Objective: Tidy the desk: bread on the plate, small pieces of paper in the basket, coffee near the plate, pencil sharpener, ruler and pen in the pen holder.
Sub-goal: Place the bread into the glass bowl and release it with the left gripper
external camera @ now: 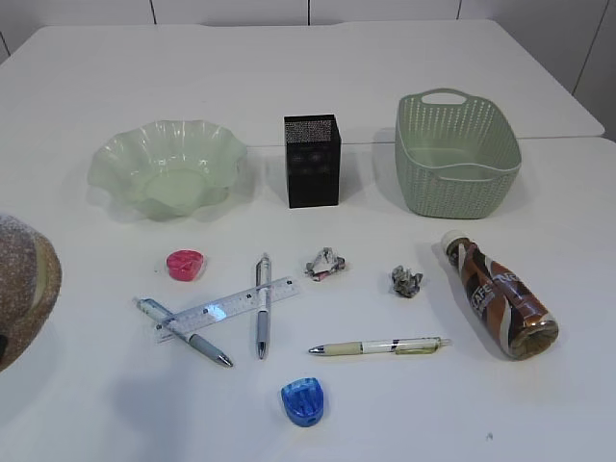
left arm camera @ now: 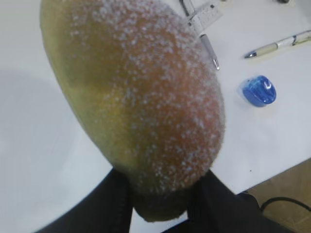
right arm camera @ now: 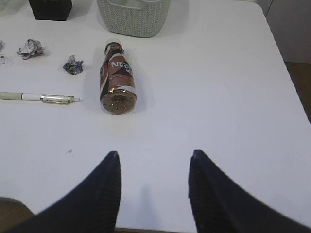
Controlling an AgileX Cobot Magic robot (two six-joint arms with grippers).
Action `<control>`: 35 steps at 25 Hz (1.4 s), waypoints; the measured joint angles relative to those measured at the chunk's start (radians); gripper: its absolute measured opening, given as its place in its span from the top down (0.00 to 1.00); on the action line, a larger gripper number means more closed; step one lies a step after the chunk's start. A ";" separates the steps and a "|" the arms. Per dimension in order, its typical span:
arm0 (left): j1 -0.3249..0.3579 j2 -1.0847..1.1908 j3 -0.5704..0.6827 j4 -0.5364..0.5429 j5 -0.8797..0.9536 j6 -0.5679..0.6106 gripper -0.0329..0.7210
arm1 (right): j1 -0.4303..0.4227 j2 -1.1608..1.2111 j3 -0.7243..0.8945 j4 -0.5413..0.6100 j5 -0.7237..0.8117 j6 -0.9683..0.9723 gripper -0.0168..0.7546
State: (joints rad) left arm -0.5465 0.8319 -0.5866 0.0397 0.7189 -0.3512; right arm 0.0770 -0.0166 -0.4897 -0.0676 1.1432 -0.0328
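My left gripper (left arm camera: 163,194) is shut on the bread (left arm camera: 141,92), a sugar-speckled bun that fills the left wrist view and shows at the left edge (external camera: 24,289) of the exterior view, above the desk (external camera: 539,404). The green wavy plate (external camera: 207,130) stands back left, the black mesh pen holder (external camera: 312,173) in the middle and the woven basket (external camera: 500,173) back right. The coffee bottle (external camera: 500,294) lies on its side. Two paper balls (external camera: 325,262) (external camera: 406,281), a ruler (external camera: 226,308), three pens (external camera: 380,346) and pink (external camera: 186,264) and blue (external camera: 304,400) sharpeners lie in front. My right gripper (right arm camera: 155,154) hangs open and empty near the front edge.
The ruler lies crossed with two pens (external camera: 183,332) (external camera: 262,306). The coffee bottle (right arm camera: 116,77) lies ahead and left of my right gripper, with the basket (right arm camera: 133,19) behind it. The desk's right edge (right arm camera: 291,92) drops to the floor.
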 joint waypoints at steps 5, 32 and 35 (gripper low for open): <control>0.000 0.037 0.000 0.012 -0.082 0.000 0.67 | 0.000 0.000 0.000 0.000 0.000 0.000 0.50; 0.184 0.374 0.000 0.054 -0.245 -0.070 0.67 | 0.000 0.000 0.000 0.002 0.000 0.000 0.50; 0.184 0.396 0.000 0.035 -0.259 -0.070 0.67 | 0.000 0.000 0.000 0.002 0.000 0.000 0.50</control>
State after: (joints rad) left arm -0.3627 1.2277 -0.5866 0.0746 0.4600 -0.4212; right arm 0.0770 -0.0166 -0.4897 -0.0660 1.1432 -0.0328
